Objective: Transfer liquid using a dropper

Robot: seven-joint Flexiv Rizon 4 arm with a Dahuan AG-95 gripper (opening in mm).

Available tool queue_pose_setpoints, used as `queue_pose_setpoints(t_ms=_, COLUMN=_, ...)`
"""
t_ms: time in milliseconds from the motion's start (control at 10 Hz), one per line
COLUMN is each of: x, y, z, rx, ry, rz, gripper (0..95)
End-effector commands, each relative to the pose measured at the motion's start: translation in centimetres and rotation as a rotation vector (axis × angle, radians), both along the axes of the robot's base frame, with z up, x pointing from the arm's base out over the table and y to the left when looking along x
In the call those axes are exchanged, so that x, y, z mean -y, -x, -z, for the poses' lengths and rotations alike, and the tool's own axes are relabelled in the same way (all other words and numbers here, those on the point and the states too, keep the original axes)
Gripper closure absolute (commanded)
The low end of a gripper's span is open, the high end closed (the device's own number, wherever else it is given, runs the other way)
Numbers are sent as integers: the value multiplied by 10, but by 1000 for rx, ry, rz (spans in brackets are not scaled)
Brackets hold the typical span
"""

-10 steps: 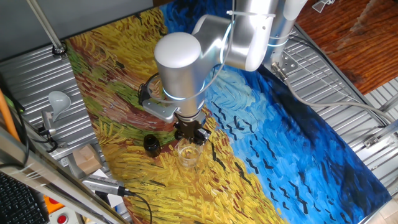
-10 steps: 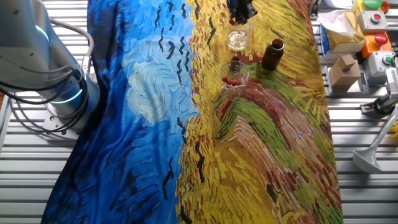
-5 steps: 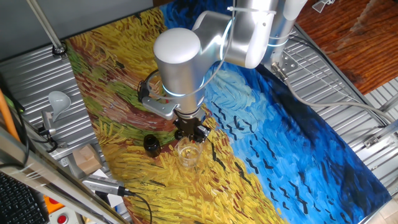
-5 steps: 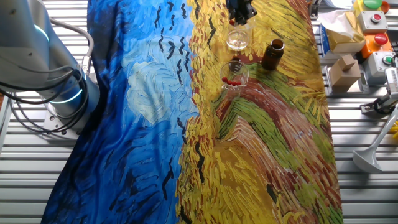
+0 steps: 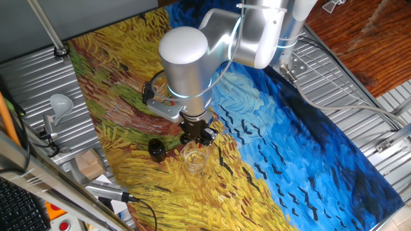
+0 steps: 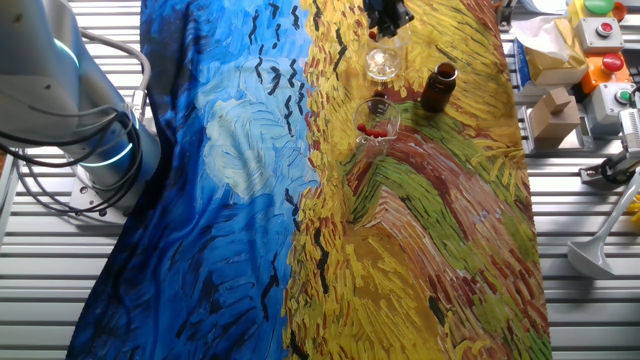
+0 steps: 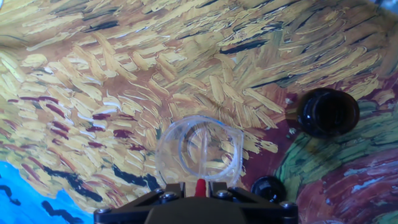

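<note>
Black two-finger gripper (image 7: 200,190): fingers closed on thin clear red-bulbed dropper (image 7: 201,184) | tip hanging inside small clear glass beaker (image 7: 199,151) on painted worktop (image 7: 93,81) | likely mid-transfer, discharge apparently pending.

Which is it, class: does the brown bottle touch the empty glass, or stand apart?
Apart. The hand view shows cloth between the brown bottle and the empty glass.

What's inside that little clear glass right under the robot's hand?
The clear glass holds the thin clear stem of a dropper, its red bulb pinched in the end effector. Whether any liquid sits at the bottom cannot be told.
</note>
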State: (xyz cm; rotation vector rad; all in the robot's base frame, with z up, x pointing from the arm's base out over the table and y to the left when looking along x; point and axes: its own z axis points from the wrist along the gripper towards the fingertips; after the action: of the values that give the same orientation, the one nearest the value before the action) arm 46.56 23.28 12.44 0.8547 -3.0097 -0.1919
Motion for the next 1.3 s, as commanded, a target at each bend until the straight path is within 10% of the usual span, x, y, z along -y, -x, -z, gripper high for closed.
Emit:
queue_pose_setpoints(t_ms=100, x=3, y=1, z=-1, rx=-1, ry=0, rz=-7, gripper=760)
queue_pose_setpoints(t_ms=1000, x=5, y=8, z=1, rx=-4, ry=13, rz=-5, gripper=760)
queue_pose_setpoints(t_ms=1100, x=5, y=9, z=1, rx=-4, ry=17, rz=-6, gripper=950)
queue_pose_setpoints(t_ms=1300, x=5, y=9, z=1, rx=-4, ry=19, rz=-8, gripper=950)
